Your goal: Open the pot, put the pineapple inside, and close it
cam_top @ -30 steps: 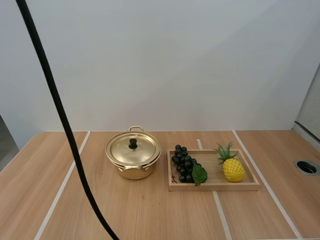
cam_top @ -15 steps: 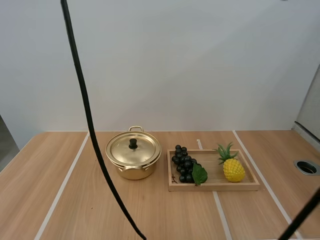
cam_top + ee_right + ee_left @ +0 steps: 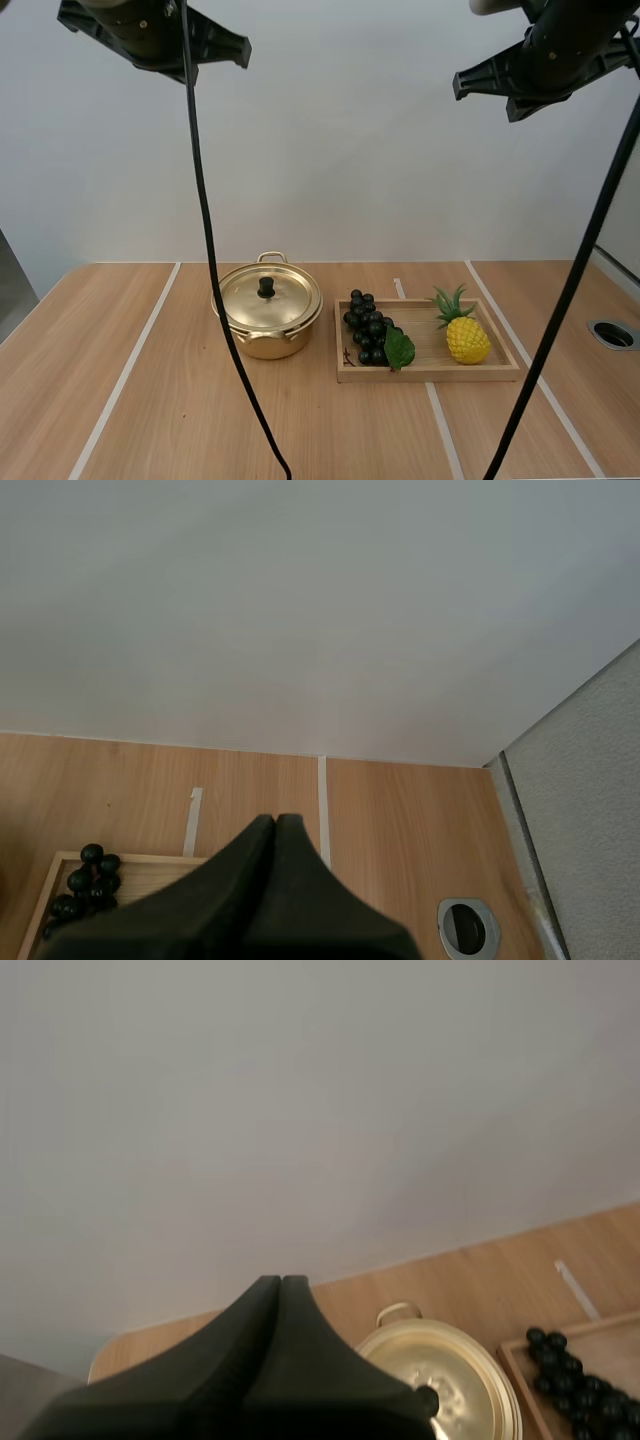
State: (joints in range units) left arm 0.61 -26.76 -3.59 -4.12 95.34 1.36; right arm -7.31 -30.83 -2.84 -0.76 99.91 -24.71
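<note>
On the table, a wooden tray sits beside the lidded gold pot, with the pineapple at the tray's right end. High above, the left gripper and right gripper have their fingers pressed together. The small lid knob, seemingly smooth, could slip from a shallow pinch.

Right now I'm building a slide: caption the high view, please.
Lidded gold pot beside a wooden tray holding grapes and a pineapple, on a wood table.

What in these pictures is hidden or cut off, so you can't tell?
Inside of the pot: high view, the lid covers it.
The wooden tray: right wrist view, the shut right gripper blocks most of it.
The grapes: left wrist view, cut by the edge.
</note>
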